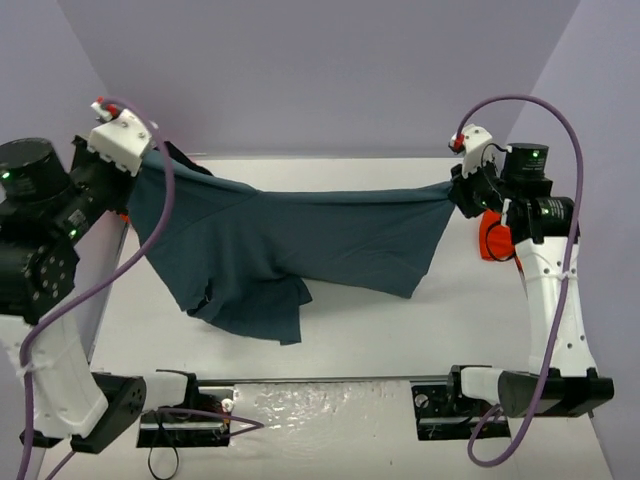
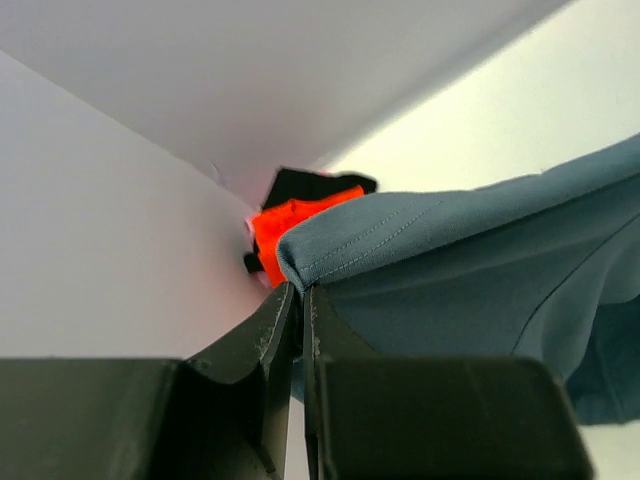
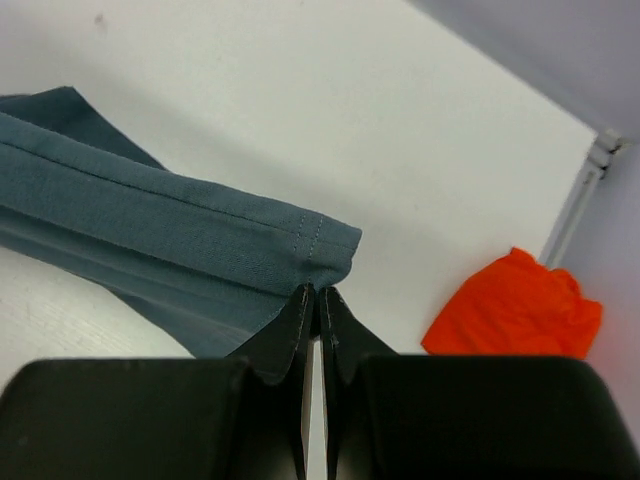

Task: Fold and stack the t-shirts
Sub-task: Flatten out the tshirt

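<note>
A slate-blue t-shirt point(image 1: 300, 235) hangs stretched between both arms above the white table point(image 1: 400, 330), its lower part sagging down. My left gripper point(image 1: 140, 165) is shut on its left hemmed corner point(image 2: 330, 245), and the left gripper point(image 2: 300, 292) pinches the cloth at the fingertips. My right gripper point(image 1: 458, 192) is shut on the right corner point(image 3: 320, 245); in the right wrist view the right gripper point(image 3: 318, 295) bites the hem edge. An orange t-shirt point(image 1: 492, 238) lies crumpled at the right wall, also the orange t-shirt point(image 3: 515, 305). Another orange t-shirt point(image 2: 290, 215) and a black t-shirt point(image 2: 315, 185) lie in the far left corner.
Purple walls close in the table at the back and both sides. The arm bases point(image 1: 320, 400) sit along the near edge. A purple cable point(image 1: 165, 200) loops over the left arm, another cable point(image 1: 570, 130) over the right.
</note>
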You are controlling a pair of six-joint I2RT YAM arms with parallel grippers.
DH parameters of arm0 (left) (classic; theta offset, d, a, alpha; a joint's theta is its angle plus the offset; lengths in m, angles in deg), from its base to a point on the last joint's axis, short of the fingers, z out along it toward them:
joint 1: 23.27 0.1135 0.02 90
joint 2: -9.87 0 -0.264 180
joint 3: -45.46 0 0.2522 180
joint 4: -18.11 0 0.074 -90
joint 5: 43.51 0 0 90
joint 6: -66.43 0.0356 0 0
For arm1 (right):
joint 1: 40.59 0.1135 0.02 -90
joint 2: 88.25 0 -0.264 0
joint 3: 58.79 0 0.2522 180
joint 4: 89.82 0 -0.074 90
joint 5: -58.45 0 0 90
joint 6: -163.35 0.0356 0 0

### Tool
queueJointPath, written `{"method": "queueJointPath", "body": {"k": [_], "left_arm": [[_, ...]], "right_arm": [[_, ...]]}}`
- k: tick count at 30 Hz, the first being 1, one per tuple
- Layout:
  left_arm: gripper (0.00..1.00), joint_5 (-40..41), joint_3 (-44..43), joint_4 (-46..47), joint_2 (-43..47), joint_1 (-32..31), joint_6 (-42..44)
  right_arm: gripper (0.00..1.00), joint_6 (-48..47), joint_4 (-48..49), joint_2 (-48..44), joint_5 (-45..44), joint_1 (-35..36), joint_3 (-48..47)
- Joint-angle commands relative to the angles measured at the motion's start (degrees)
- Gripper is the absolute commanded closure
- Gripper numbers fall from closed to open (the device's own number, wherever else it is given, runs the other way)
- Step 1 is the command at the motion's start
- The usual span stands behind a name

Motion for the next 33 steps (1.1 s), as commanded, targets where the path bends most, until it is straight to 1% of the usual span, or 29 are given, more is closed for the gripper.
{"method": "queueJointPath", "body": {"k": [1,4,6,9,11,14,16,17,19,21,25,28,30,31,32,33], "left_arm": [[1.00,-0.3,10.1,4.0,-3.6,0.7,1.8],[1.00,-1.9,15.1,4.0,-4.6,0.8,1.0],[1.00,-4.2,21.4,3.3,-4.7,0.8,0.4],[1.00,-4.6,28.3,4.0,-5.4,0.3,-0.3],[1.00,-3.0,32.6,5.2,-6.5,-0.4,-0.3],[1.00,-0.6,39.1,8.3,-9.4,-2.3,-0.8],[1.00,0.7,41.2,9.4,-11.5,-3.6,-0.8],[1.00,1.6,42.3,10.0,-12.8,-4.5,-1.2],[1.00,1.9,43.4,10.6,-14.2,-5.5,-1.6],[1.00,2.2,45.8,11.4,-14.3,-6.1,-1.9],[1.00,3.4,50.0,11.9,-12.1,-7.2,-2.0],[1.00,4.8,51.9,11.3,-9.4,-7.4,-1.6],[1.00,5.6,52.7,11.2,-7.7,-7.4,-1.5],[1.00,5.8,53.0,11.3,-7.1,-7.4,-1.5],[1.00,5.7,53.0,11.3,-6.8,-7.4,-1.6],[1.00,5.6,53.0,11.4,-6.8,-7.4,-1.7]], "right_arm": [[1.00,-2.0,-1.1,6.0,2.1,-0.5,7.1],[1.00,-3.3,-0.9,8.8,2.1,-0.2,11.2],[1.00,-5.3,-0.8,11.8,1.9,0.1,14.8],[1.00,-6.7,-0.3,16.4,1.4,0.6,17.1],[1.00,-6.6,0.3,23.0,0.4,0.8,16.8],[1.00,-5.1,1.1,30.9,-1.2,0.8,13.5],[1.00,-4.4,1.5,37.1,-4.3,1.0,11.8],[1.00,-3.6,1.9,38.8,-5.6,2.3,10.6],[1.00,-3.2,2.2,43.0,-8.7,2.6,10.0],[1.00,-3.3,2.2,45.2,-10.7,3.0,10.8],[1.00,-4.8,2.5,43.8,-14.6,4.4,16.1],[1.00,-5.4,2.7,40.5,-16.1,4.0,19.1],[1.00,-6.7,2.8,36.5,-15.7,3.8,20.9],[0.94,-7.0,3.0,34.8,-15.2,3.7,21.6],[0.82,-7.1,3.4,33.5,-14.4,3.8,22.0],[0.78,-6.9,3.8,32.7,-14.2,3.8,21.9]]}}
